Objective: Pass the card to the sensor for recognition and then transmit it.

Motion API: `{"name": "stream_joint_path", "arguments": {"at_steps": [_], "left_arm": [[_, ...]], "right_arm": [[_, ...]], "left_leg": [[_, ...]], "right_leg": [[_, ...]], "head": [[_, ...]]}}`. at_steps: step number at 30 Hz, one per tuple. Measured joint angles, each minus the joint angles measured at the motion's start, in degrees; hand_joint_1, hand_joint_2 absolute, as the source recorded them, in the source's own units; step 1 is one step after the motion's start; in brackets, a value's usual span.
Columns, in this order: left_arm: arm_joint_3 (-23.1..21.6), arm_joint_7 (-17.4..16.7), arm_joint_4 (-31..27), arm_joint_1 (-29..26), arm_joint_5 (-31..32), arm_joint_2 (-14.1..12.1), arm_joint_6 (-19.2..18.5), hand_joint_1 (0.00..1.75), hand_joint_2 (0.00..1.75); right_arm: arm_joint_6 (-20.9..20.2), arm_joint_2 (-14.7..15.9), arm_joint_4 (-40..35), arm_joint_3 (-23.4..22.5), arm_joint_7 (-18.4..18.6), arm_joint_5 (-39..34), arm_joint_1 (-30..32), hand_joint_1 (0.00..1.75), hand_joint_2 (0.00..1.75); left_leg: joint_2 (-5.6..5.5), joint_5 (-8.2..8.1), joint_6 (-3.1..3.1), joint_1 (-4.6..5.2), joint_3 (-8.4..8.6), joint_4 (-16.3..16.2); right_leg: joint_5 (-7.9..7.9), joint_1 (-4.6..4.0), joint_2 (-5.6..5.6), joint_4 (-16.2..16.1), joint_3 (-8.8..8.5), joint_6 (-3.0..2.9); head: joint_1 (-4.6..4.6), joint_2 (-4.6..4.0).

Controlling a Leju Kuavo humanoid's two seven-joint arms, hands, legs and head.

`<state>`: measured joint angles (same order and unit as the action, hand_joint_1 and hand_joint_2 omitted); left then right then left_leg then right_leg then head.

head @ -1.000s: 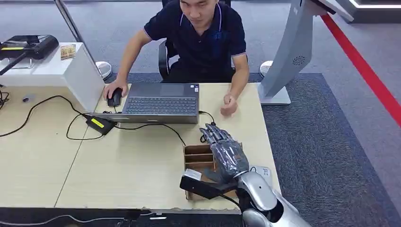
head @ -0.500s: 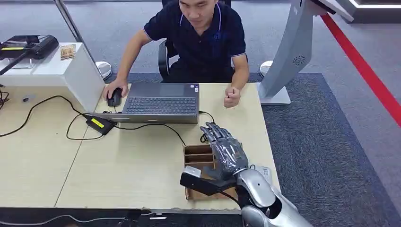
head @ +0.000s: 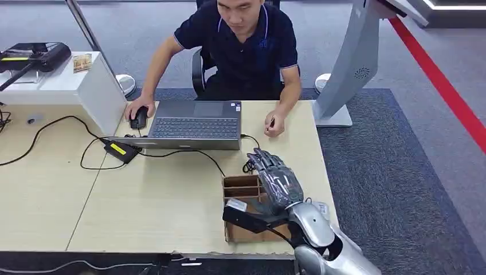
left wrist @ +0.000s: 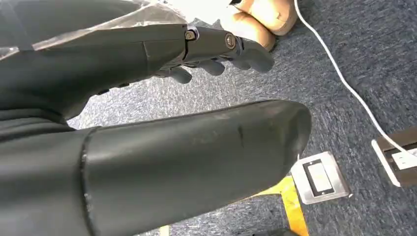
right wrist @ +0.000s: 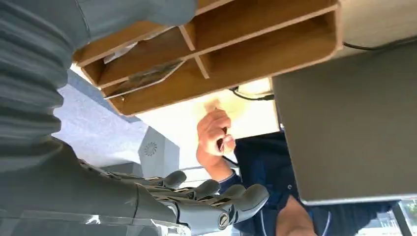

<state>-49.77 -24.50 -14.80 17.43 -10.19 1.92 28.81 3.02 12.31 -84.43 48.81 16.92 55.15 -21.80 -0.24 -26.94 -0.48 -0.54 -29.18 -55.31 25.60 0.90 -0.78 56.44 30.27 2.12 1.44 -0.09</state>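
A wooden slotted card box stands near the table's front edge. My right hand hovers just above its right side, fingers stretched out and apart, holding nothing. In the right wrist view the box is close by, with a flat card lying in one slot, and the fingers are straight and apart from the box. A small black reader with a yellow label lies on the table left of the laptop. My left hand hangs over grey carpet with nothing in it, fingers loosely extended.
A person sits behind the table, one hand on a mouse, the other hand resting by an open laptop. Cables cross the table. A white box with a black device stands far left. A grey kiosk stand is at right.
My right hand and forearm have edged slightly forward over the box. The person's hand by the laptop rose and came back down.
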Motion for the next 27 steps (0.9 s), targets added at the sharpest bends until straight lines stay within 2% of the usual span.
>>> {"name": "stream_joint_path", "arguments": {"at_steps": [27], "left_arm": [[0.0, 0.0, 0.0, 0.0, 0.1, 0.0, -0.2, 0.00, 0.00]], "right_arm": [[-0.5, 1.4, 1.7, -1.4, 0.1, 0.1, 0.0, 0.00, 1.75]], "left_leg": [[0.00, 0.00, 0.00, 0.00, 0.01, 0.0]], "right_leg": [[0.00, 0.00, 0.00, 0.0, 0.00, 0.00]], "head": [[0.00, 0.00]]}}
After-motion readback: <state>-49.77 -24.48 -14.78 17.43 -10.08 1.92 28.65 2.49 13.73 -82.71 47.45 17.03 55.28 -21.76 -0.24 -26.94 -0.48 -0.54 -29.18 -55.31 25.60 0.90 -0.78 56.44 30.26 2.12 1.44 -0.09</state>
